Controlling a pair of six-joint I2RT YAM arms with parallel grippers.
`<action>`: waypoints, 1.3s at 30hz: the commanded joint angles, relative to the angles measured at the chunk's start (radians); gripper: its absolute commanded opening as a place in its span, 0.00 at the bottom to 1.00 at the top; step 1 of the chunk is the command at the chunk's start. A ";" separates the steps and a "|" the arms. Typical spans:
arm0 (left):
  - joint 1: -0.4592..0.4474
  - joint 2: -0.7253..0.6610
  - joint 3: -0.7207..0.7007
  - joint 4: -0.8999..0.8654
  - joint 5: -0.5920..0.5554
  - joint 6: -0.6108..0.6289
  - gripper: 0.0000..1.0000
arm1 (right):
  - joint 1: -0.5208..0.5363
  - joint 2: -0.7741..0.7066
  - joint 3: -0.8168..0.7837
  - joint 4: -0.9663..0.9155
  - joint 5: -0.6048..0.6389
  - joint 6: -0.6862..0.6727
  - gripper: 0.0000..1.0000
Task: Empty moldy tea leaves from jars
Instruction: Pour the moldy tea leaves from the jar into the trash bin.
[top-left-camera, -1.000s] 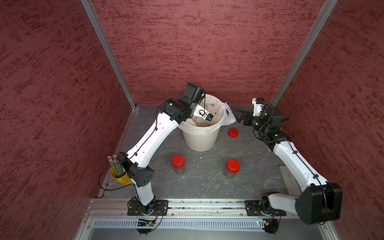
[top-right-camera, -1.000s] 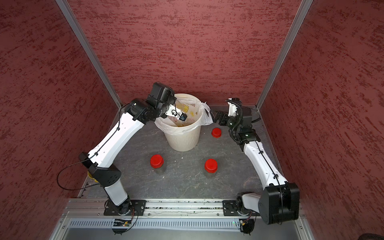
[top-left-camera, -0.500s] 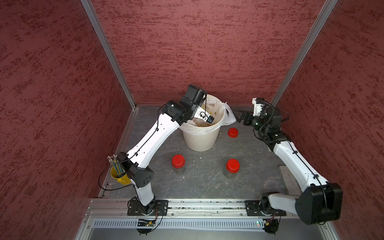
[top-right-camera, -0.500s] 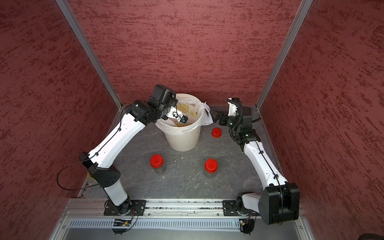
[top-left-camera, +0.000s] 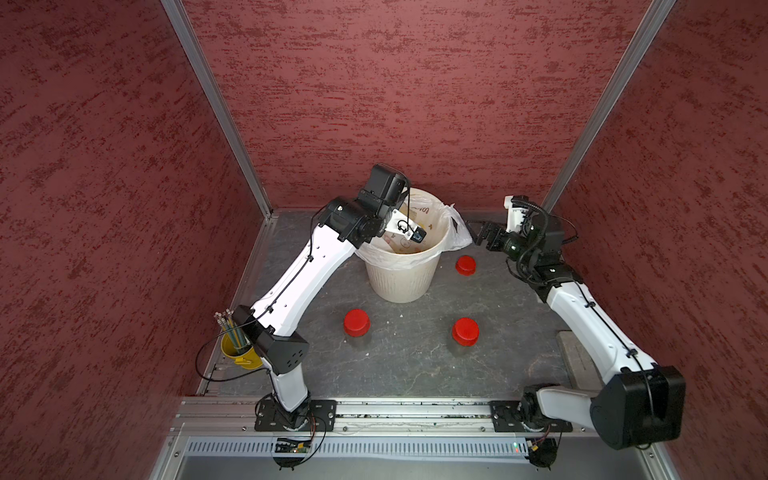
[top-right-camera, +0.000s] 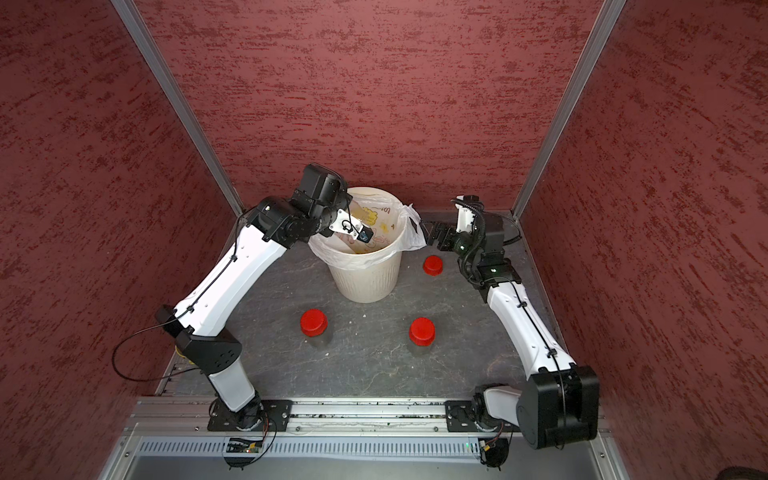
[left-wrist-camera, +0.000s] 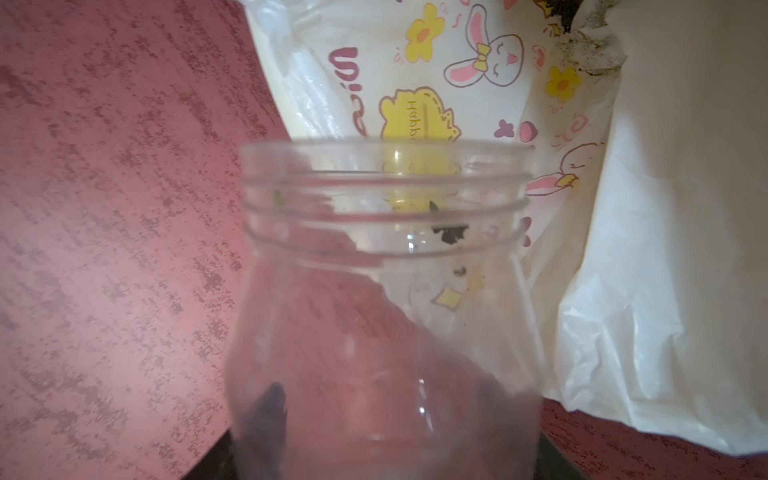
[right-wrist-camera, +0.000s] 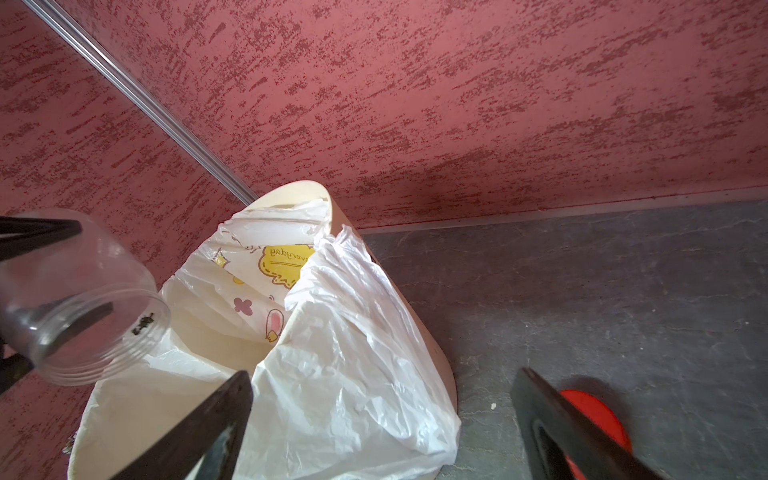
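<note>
Noted left gripper (top-left-camera: 417, 237) clenched on uncapped jar (left-wrist-camera: 382, 311), tilted mouth-first over bin (top-left-camera: 401, 282) (few leaf crumbs (left-wrist-camera: 451, 232) stuck inside neck). Found right gripper (top-left-camera: 480, 237) spread wide, holding nothing, beside bin near loose red cap (top-left-camera: 465, 264). Counted two capped jars (top-left-camera: 356, 323) (top-left-camera: 465, 331) upright on table (top-left-camera: 415, 365).

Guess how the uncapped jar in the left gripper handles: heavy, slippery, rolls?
Probably light: the jar looks nearly empty, with only a few dark leaf bits clinging near its threaded mouth. Likely slippery: its smooth clear wall is pinched by the left gripper. Laid on its side, the round body would probably roll.
</note>
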 joint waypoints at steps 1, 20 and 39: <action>-0.013 -0.014 0.016 -0.030 -0.019 -0.006 0.53 | -0.002 -0.020 0.047 -0.002 -0.002 -0.005 0.99; 0.032 -0.052 -0.065 0.026 0.081 -0.157 0.53 | -0.004 -0.019 0.038 0.007 -0.008 0.008 0.99; 0.264 -0.423 -0.622 0.731 0.763 -0.665 0.56 | -0.003 -0.034 0.029 0.006 -0.005 0.024 0.99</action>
